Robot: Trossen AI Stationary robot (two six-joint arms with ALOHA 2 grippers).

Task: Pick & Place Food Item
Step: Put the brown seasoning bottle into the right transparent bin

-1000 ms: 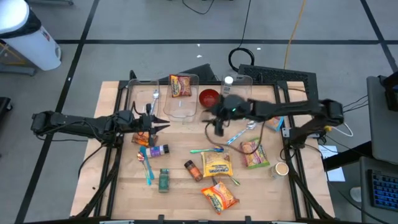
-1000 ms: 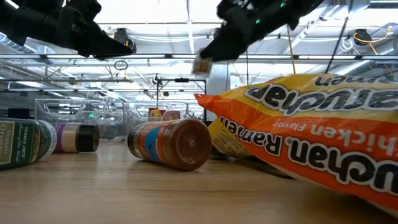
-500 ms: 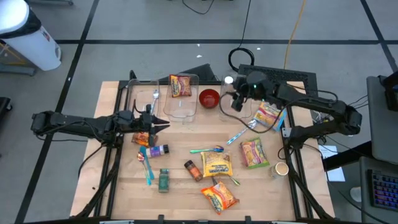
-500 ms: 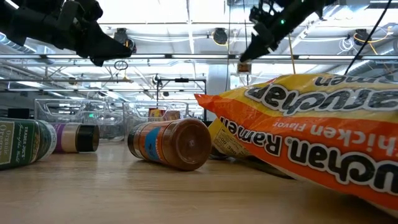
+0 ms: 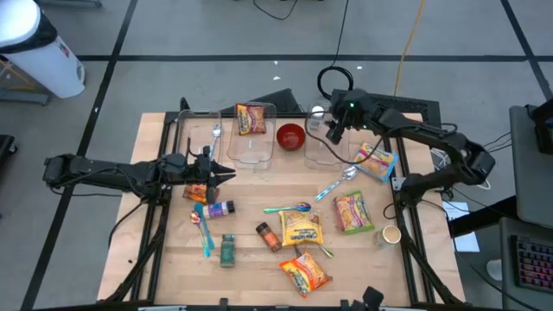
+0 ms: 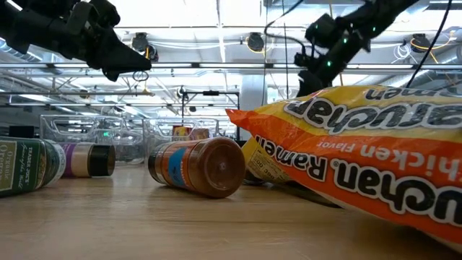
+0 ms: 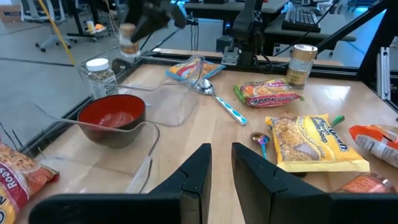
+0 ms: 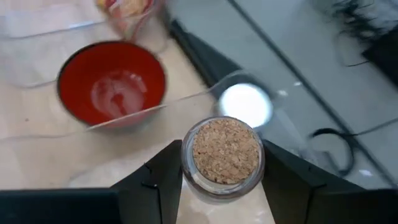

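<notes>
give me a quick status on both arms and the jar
Right gripper shut on spice jar, over clear bin by red bowl. Left gripper waiting near table's left side. Second jar already in bin.

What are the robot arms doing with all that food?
The right gripper is holding a small spice jar in the air above a clear bin at the back of the table, next to a red bowl. The left gripper hovers by the other bins, holding nothing. Ramen packets and jars lie scattered around.
</notes>
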